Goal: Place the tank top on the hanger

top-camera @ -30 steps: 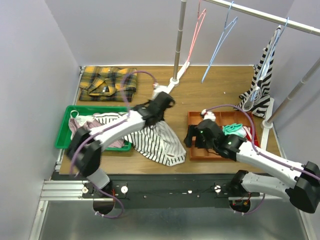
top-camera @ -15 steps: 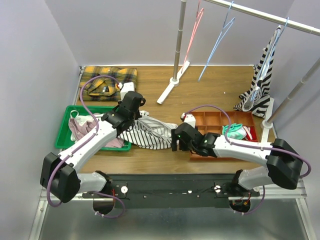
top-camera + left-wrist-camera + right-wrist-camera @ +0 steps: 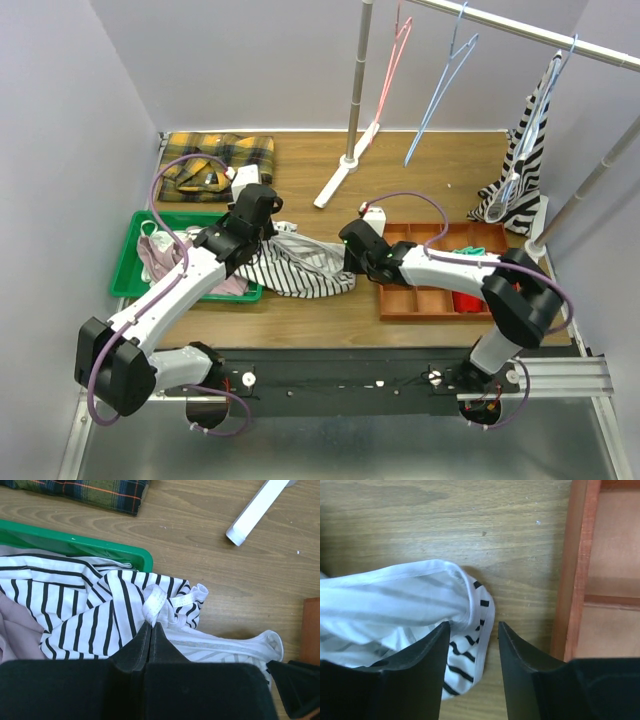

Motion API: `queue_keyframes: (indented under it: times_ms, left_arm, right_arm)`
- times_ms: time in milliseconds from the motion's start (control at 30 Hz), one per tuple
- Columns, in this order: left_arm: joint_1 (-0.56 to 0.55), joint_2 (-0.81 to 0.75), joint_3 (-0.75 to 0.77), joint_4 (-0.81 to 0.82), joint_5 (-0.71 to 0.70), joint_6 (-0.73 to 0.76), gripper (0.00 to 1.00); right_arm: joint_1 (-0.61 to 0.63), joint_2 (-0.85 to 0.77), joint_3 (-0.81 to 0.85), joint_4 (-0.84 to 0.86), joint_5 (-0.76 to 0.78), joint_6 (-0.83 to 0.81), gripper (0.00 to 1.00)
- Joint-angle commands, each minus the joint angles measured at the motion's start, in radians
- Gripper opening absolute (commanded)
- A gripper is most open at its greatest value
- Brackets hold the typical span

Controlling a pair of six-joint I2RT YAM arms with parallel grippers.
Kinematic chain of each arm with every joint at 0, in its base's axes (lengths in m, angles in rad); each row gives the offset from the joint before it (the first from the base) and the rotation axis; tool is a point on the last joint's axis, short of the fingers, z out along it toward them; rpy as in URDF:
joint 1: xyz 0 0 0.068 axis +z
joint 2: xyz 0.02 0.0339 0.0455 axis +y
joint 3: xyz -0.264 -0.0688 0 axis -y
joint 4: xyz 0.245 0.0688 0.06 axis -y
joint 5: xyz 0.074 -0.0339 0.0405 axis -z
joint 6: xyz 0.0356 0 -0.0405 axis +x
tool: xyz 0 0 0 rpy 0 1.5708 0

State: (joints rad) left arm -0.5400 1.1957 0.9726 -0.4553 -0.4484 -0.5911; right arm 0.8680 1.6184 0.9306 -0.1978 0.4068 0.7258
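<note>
Two grippers at the tank top (image 3: 300, 268), mid-table.
Left gripper (image 3: 151, 625) pinches its strap, fingers together; right gripper (image 3: 474, 625) straddles its right hem, fingers half apart. Hanger (image 3: 438, 95) hangs far on the rail (image 3: 520, 31).

White, dark-striped tank top (image 3: 300, 268); light-blue hanger (image 3: 438, 100); green tray (image 3: 180, 216)

Plaid shirt (image 3: 210, 160) folded far left; green bin (image 3: 128, 262) nearer; red divided tray (image 3: 430, 300) right; pink hanger (image 3: 388, 70) on rail (image 3: 520, 35).
</note>
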Motion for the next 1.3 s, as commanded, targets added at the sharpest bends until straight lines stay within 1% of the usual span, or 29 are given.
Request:
queue_keyframes:
  times_ms: [0,67,167,200,267,300,367,400,467,500,633,767,800,833,867,900,933,967,1033,1067,1100,1167,1200,1233,1267]
  left_arm:
    - [0.011,-0.031,-0.009,-0.011,0.001,-0.016,0.00]
    - [0.011,-0.036,-0.014,-0.013,0.004,-0.016,0.00]
    - [0.011,-0.045,-0.014,-0.022,-0.004,-0.016,0.00]
    - [0.011,-0.051,-0.009,-0.023,-0.006,-0.015,0.00]
    - [0.012,-0.071,0.001,-0.031,-0.010,-0.009,0.00]
    - [0.012,-0.077,0.023,-0.042,-0.015,-0.006,0.00]
    - [0.014,-0.097,0.054,-0.068,-0.024,0.011,0.00]
    - [0.014,-0.105,0.089,-0.075,-0.029,0.019,0.00]
    - [0.015,-0.136,0.126,-0.104,-0.042,0.043,0.00]
    - [0.017,-0.148,0.159,-0.111,-0.058,0.053,0.00]
    - [0.020,-0.203,0.239,-0.117,-0.043,0.099,0.00]
    - [0.020,-0.216,0.343,-0.103,-0.019,0.158,0.00]
    - [0.020,-0.211,0.400,-0.100,-0.021,0.175,0.00]
    - [0.020,-0.203,0.437,-0.100,-0.012,0.183,0.00]
    - [0.020,-0.174,0.478,-0.108,-0.004,0.189,0.00]
    - [0.020,-0.157,0.567,-0.112,0.008,0.192,0.00]
    - [0.020,-0.142,0.607,-0.114,0.022,0.200,0.00]
    - [0.020,-0.113,0.645,-0.106,0.052,0.204,0.00]
    - [0.020,-0.087,0.741,-0.086,0.083,0.214,0.00]
    - [0.020,-0.058,0.774,-0.076,0.108,0.215,0.00]
    - [0.020,-0.041,0.848,-0.072,0.117,0.218,0.00]
    - [0.020,0.013,0.926,-0.078,0.126,0.220,0.00]
    - [0.020,0.028,0.989,-0.074,0.151,0.220,0.00]
    - [0.020,0.041,1.014,-0.069,0.158,0.217,0.00]
    - [0.020,0.056,1.034,-0.051,0.162,0.211,0.00]
  right_arm:
    - [-0.014,0.093,0.051,0.043,0.009,0.014,0.47]
    - [-0.014,0.123,0.070,0.044,0.018,0.014,0.44]
    - [-0.012,0.135,0.074,0.052,0.026,0.009,0.34]
    - [-0.012,0.136,0.074,0.052,0.029,0.008,0.26]
    - [-0.012,0.118,0.076,0.038,0.038,0.007,0.19]
    - [-0.012,0.104,0.074,0.032,0.033,0.004,0.11]
    - [-0.014,0.066,0.071,0.018,0.014,0.000,0.05]
    - [-0.012,0.016,0.068,0.009,0.006,-0.003,0.01]
    - [-0.012,-0.053,0.065,-0.012,-0.020,-0.011,0.01]
    - [-0.012,-0.127,0.062,-0.020,-0.025,-0.019,0.01]
    - [-0.014,-0.277,0.076,-0.063,-0.080,-0.051,0.01]
    - [-0.012,-0.351,0.152,-0.091,-0.160,-0.069,0.01]
    - [-0.014,-0.353,0.178,-0.100,-0.184,-0.075,0.01]
    - [-0.014,-0.351,0.216,-0.129,-0.194,-0.089,0.01]
    - [-0.012,-0.345,0.293,-0.146,-0.194,-0.100,0.01]
    - [-0.012,-0.345,0.336,-0.161,-0.195,-0.107,0.01]
    - [-0.014,-0.344,0.374,-0.184,-0.195,-0.124,0.01]
    - [-0.014,-0.335,0.460,-0.198,-0.191,-0.135,0.01]
    - [-0.014,-0.318,0.552,-0.250,-0.148,-0.175,0.01]
    - [-0.012,-0.304,0.609,-0.265,-0.134,-0.189,0.01]
    - [-0.014,-0.279,0.701,-0.281,-0.113,-0.201,0.01]
    - [-0.014,-0.249,0.798,-0.311,-0.102,-0.241,0.01]
    - [-0.012,-0.232,0.841,-0.324,-0.091,-0.252,0.01]
    - [-0.012,-0.192,0.931,-0.353,-0.085,-0.271,0.01]
    - [-0.012,-0.175,0.971,-0.365,-0.077,-0.284,0.01]
